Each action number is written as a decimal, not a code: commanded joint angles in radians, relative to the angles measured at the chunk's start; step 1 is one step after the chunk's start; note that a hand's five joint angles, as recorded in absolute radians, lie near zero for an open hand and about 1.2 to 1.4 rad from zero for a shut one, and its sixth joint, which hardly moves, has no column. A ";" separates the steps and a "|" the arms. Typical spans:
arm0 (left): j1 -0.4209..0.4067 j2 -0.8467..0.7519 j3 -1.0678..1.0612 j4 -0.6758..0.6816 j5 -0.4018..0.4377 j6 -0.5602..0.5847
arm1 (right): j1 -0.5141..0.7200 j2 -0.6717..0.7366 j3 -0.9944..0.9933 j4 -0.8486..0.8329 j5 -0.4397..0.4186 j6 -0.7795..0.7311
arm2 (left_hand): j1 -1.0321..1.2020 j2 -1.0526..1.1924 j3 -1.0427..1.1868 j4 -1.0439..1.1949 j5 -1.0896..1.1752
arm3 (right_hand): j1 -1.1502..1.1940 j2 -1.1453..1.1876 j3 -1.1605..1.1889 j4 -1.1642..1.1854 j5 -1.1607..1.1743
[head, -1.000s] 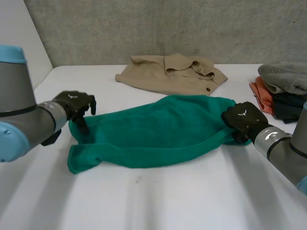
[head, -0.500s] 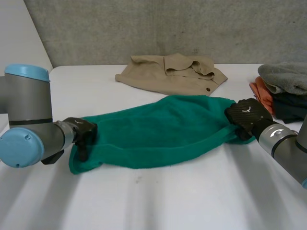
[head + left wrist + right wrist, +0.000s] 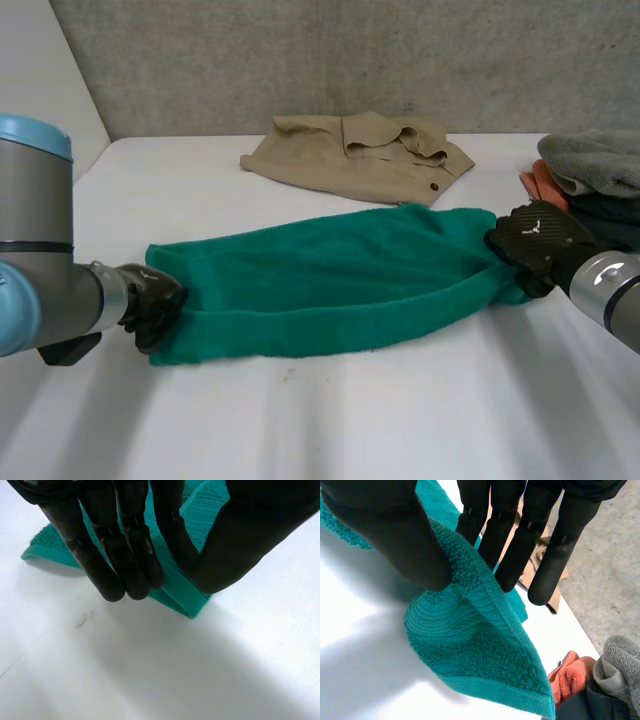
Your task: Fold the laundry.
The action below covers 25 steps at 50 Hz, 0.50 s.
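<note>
Rough grey concrete wall [image 3: 300,60] stands behind the white table [image 3: 400,420].

Bright, soft light washes the white bench [image 3: 330,430]; it glares almost blank beside the green towel [image 3: 330,275], which throws faint shade underneath.

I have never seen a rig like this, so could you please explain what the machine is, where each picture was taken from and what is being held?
It is a robot with two arms, each ending in a black hand. The wide picture comes from a camera between and behind the arms, looking down on the white table. The two close-ups come from cameras on the wrists, each looking along its own palm. The left hand pinches one end of a green towel between thumb and fingers, and the right hand pinches the other end, so the towel lies stretched between them. Behind it lies a beige shirt. Beside the right hand is a pile of other clothes.
</note>
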 commanded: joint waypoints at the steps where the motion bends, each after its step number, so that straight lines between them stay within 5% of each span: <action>1: 0.028 0.040 -0.047 0.031 0.040 0.044 | 0.005 -0.024 0.004 0.077 -0.012 -0.056 | -0.402 -0.437 -0.431 -0.439 -0.429 | 0.273 0.221 0.208 0.200 0.240; 3: 0.035 0.043 -0.050 0.071 0.050 0.033 | 0.012 -0.019 0.009 0.073 -0.012 -0.049 | -0.644 -0.679 -0.674 -0.681 -0.671 | 0.273 0.221 0.208 0.200 0.240; 15: -0.014 0.015 0.008 0.133 0.037 -0.136 | 0.025 -0.002 0.012 0.022 -0.009 0.005 | -0.677 -0.712 -0.706 -0.714 -0.704 | 0.273 0.221 0.208 0.200 0.240; 25: -0.070 -0.121 0.115 0.133 -0.078 -0.157 | 0.019 -0.007 0.017 0.021 -0.012 0.010 | -0.621 -0.656 -0.650 -0.658 -0.648 | 0.273 0.221 0.208 0.200 0.240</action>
